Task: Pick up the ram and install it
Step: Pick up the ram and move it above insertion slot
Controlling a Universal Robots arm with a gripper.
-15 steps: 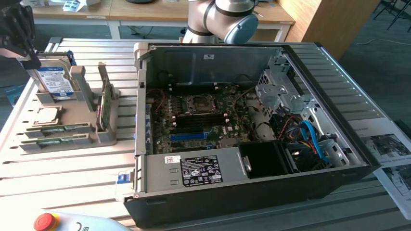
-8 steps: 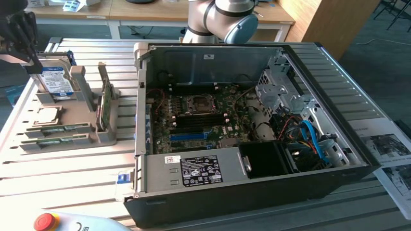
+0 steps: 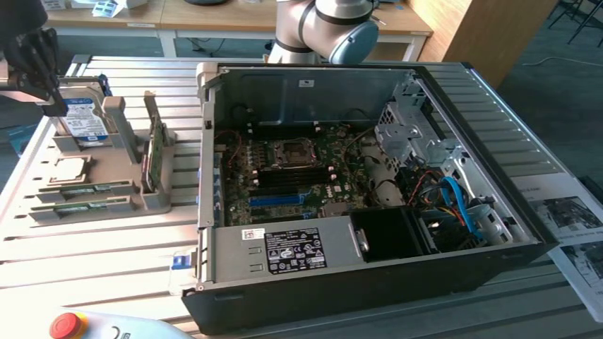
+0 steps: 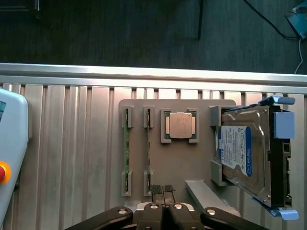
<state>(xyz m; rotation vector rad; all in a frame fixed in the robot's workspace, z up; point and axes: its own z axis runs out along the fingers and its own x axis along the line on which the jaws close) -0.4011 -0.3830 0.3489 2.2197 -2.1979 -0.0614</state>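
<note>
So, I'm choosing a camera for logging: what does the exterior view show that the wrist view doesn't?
Exterior view: the open computer case and its motherboard. Wrist view: dark floor past the edge of the table, and the gripper, shut, by the holder. Both: the two ram sticks, processor and hard drive in that gray holder.

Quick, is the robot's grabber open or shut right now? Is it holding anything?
Gripper: jaws shut, holding nothing.
</note>
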